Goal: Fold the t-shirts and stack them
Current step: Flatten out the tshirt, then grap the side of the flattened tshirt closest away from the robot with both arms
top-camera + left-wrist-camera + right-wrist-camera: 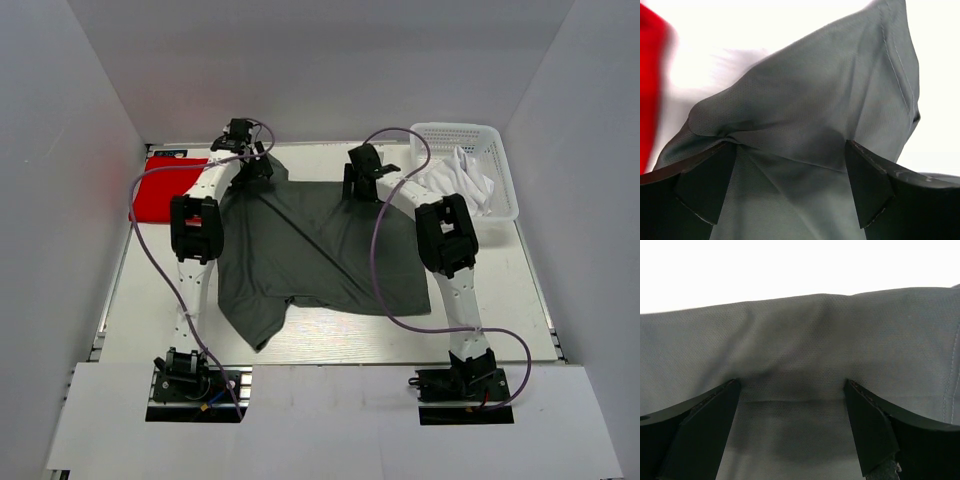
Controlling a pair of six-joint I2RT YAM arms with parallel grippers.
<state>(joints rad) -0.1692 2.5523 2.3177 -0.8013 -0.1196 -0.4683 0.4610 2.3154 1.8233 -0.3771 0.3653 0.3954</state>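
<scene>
The dark grey t-shirt (pixel 310 250) lies spread over the middle of the table, with one sleeve hanging toward the front left. My left gripper (pixel 260 166) is at its far left corner. In the left wrist view the gripper (pixel 790 172) is open, its jaws wide apart, with raised grey cloth (pixel 810 115) between them. My right gripper (pixel 360 186) is at the shirt's far edge. In the right wrist view it (pixel 792 412) is open over flat grey cloth (pixel 800 340). The red t-shirt (pixel 165 190) lies folded at the far left. The white t-shirt (pixel 462 178) is bunched in the basket.
A white plastic lattice basket (pixel 505 170) stands at the far right of the table. White walls close in the back and both sides. A strip of red (pixel 650 85) shows at the left edge of the left wrist view.
</scene>
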